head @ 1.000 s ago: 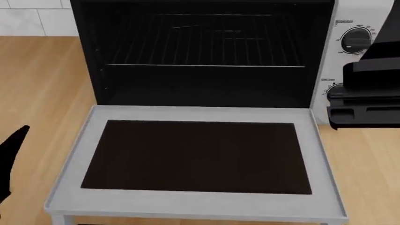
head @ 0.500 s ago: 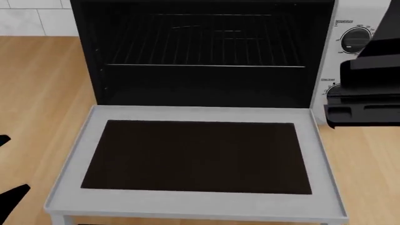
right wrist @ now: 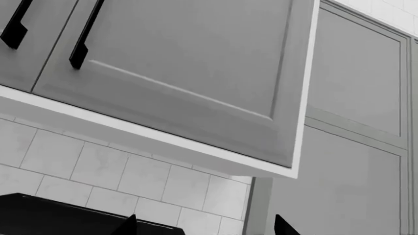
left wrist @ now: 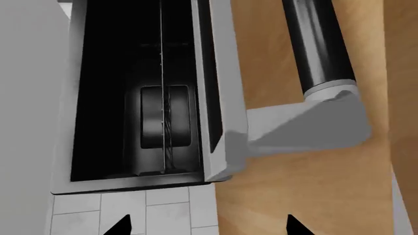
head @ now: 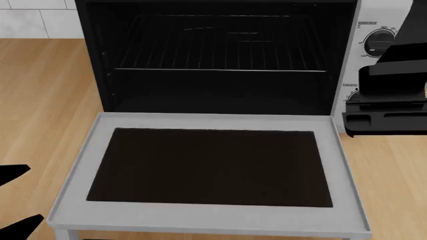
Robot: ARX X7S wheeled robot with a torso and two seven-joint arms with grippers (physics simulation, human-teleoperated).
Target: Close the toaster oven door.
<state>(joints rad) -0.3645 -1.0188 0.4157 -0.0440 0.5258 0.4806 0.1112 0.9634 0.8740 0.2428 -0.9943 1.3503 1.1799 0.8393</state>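
The toaster oven [head: 347, 60] stands open, showing its black interior and wire rack [head: 220, 45]. The toaster oven door [head: 210, 167] lies flat, hinged down toward me, glass pane up. My left gripper [head: 17, 200] is open and empty, just left of the door's near left corner. In the left wrist view, the left gripper [left wrist: 207, 227] faces the door's edge [left wrist: 219, 73], the grey bracket [left wrist: 307, 127] and the black bar handle [left wrist: 316, 44]. My right arm [head: 390, 100] hangs in front of the dial panel. The right gripper [right wrist: 205, 226] is open and empty.
The oven sits on a wooden counter [head: 47, 90] with white tile wall [head: 33, 20] behind. Two black dials [head: 380, 42] are partly hidden by the right arm. The right wrist view shows grey upper cabinets [right wrist: 196, 73] with black handles [right wrist: 85, 34].
The left gripper's fingertips have moved down the view's left edge toward the door's near left corner. The right arm has drifted slightly left and down. The door has not moved.
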